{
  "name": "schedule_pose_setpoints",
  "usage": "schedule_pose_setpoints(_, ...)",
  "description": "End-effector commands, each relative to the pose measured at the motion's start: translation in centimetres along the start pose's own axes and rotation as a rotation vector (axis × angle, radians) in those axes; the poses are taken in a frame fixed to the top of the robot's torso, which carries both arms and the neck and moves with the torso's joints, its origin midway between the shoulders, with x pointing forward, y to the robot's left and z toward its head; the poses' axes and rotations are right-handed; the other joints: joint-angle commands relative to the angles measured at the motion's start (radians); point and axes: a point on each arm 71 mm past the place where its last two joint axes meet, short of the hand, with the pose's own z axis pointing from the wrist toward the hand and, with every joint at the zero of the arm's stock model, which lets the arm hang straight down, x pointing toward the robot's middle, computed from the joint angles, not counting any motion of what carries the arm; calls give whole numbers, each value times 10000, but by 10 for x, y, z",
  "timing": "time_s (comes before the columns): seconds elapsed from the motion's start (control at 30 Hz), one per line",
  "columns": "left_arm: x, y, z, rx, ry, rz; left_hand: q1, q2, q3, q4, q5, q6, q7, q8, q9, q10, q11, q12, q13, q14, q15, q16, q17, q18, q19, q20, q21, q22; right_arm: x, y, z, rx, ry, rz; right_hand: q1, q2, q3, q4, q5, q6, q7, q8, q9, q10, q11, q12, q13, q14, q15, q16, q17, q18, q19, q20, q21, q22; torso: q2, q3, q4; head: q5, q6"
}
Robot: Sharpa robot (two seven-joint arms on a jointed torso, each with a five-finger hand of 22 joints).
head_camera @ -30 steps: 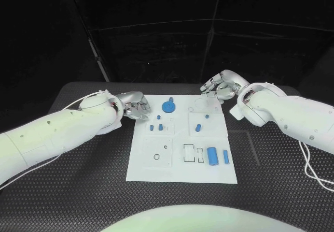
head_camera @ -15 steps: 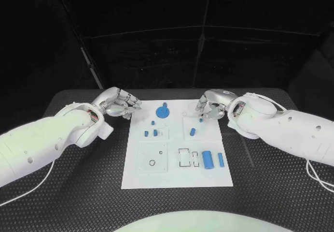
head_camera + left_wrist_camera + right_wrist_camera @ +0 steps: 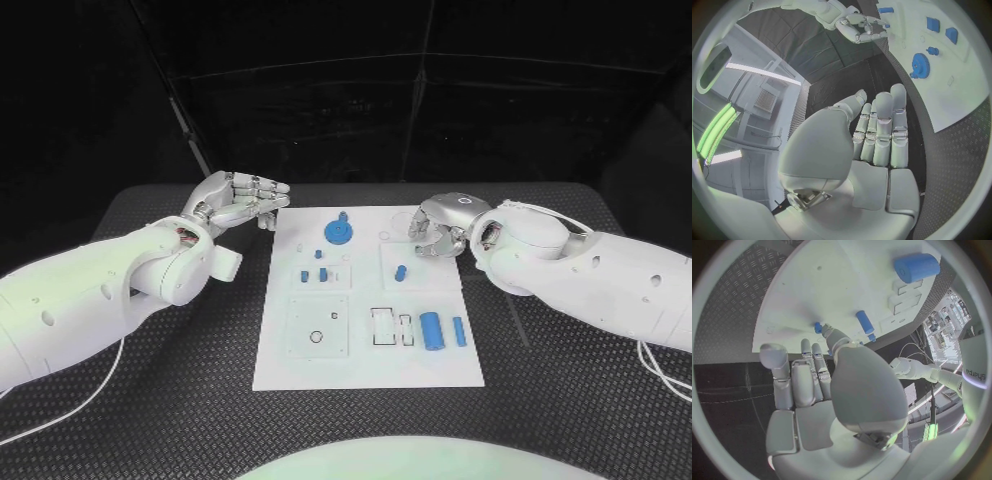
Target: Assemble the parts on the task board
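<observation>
The white task board (image 3: 368,345) lies in the middle of the table. On it are a blue gear (image 3: 336,231), a few small blue pegs (image 3: 325,273), a short peg (image 3: 404,269), a thick blue cylinder (image 3: 430,326) and a thin one (image 3: 459,331). My left hand (image 3: 235,200) is raised beside the board's far left corner, fingers stretched out and holding nothing. My right hand (image 3: 437,228) hangs over the board's far right part, fingers loosely bent. In the right wrist view its fingertips (image 3: 806,346) are near a small blue peg (image 3: 819,327) with nothing gripped.
The black ridged table (image 3: 577,360) surrounds the board on all sides. Both white forearms (image 3: 116,290) reach in over the table on either side of the board. Rectangular slots (image 3: 387,327) and a round hole (image 3: 320,339) mark the board's near half.
The head camera has shifted. My left hand has straightened its fingers from a curl. My right hand has come in from beyond the far edge to above the board's far right part.
</observation>
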Motion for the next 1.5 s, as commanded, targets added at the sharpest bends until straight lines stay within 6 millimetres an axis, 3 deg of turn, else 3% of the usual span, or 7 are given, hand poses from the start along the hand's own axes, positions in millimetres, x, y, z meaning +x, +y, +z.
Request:
schedule_pose_setpoints(0.03, -4, -2, 0, 247, -389, -533, -6, 108, 85, 2, 29, 72, 9, 51, -9, -25, 24, 62, -7, -77, 14, -64, -8, 120, -42, 3, -36, -10, 4, 2, -1, 20, 507, -245, -39, -32, 10, 66, -57, 43, 81, -39, 7, 8, 11, -42, -47, 388, 97, 68, 28, -87, 34, 60, 79, 71, 4, 6, -16, 15, -19)
schedule_pose_setpoints(0.33, -5, 0, 0, 220, -452, -536, -7, 117, 89, 3, 29, 80, 10, 58, -10, -29, 26, 68, -8, -85, 15, -78, -19, 120, -46, 4, -51, -22, 6, 4, -2, -59, 597, -117, 76, 165, 314, 40, -70, 295, 4, -21, 27, 301, -64, -30, -243, 402, 38, 97, 14, -142, 206, 28, 353, 495, -5, 0, -3, -15, -46)
schedule_pose_setpoints(0.5, -6, 0, 0, 182, -452, -538, -3, 128, 95, 1, 29, 91, 9, 66, -11, -34, 26, 76, -9, -93, 15, -95, -32, 120, -50, 5, -70, -38, 8, 4, -1, -87, 654, -69, 348, 486, 1055, -69, -630, 626, -109, 21, 40, 658, -169, -72, -456, 412, -64, 126, -1, -189, 319, -54, 567, 804, 9, 4, 1, -10, -60)
schedule_pose_setpoints(0.73, -6, 1, 0, 111, -453, -539, -2, 150, 105, 3, 30, 96, 15, 71, -14, -45, 29, 84, -11, -103, 17, -117, -50, 120, -53, 5, -93, -58, 11, 5, 1, -49, 868, -110, 605, 843, 2270, -487, -933, 1120, -214, 101, 62, 1217, -303, -148, -661, 424, -177, 186, 38, -263, 458, -172, 883, 1282, 2, -3, -6, -18, -89)
schedule_pose_setpoints(0.93, -6, 2, 0, 58, -437, -546, 13, 170, 120, -5, 32, 89, 19, 71, -20, -64, 32, 88, -16, -108, 17, -135, -66, 121, -54, 5, -114, -77, 13, 5, 3, 119, 887, -445, 387, 737, 2874, -826, -983, 1291, -231, 70, 53, 1467, -324, -261, -769, 452, -188, 288, 155, -382, 706, -193, 1327, 2010, -8, -2, 0, -50, -113)
schedule_pose_setpoints(1.33, -6, 3, -1, -17, -347, -580, 83, 212, 172, -57, 41, 86, 26, 77, -30, -99, 38, 102, -25, -121, 17, -175, -103, 122, -54, 3, -159, -116, 3, 15, -4, -190, -159, -415, 189, 620, 3101, -1013, -1000, 1338, -227, 20, 43, 1542, -335, -347, -829, 446, -184, 297, 134, -422, 781, -205, 1504, 2287, -49, -13, -28, -56, -97)
schedule_pose_setpoints(1.5, -5, 3, -1, -4, -319, -594, 82, 212, 178, -68, 41, 89, 53, 83, -34, -141, 56, 96, -36, -138, 26, -203, -126, 118, -61, 5, -186, -138, -6, 21, -12, -521, -891, -20, 124, 574, 3211, -1100, -977, 1334, -222, -15, 35, 1558, -329, -386, -853, 451, -182, 320, 157, -458, 855, -209, 1631, 2501, -38, -10, -2, -96, -59)
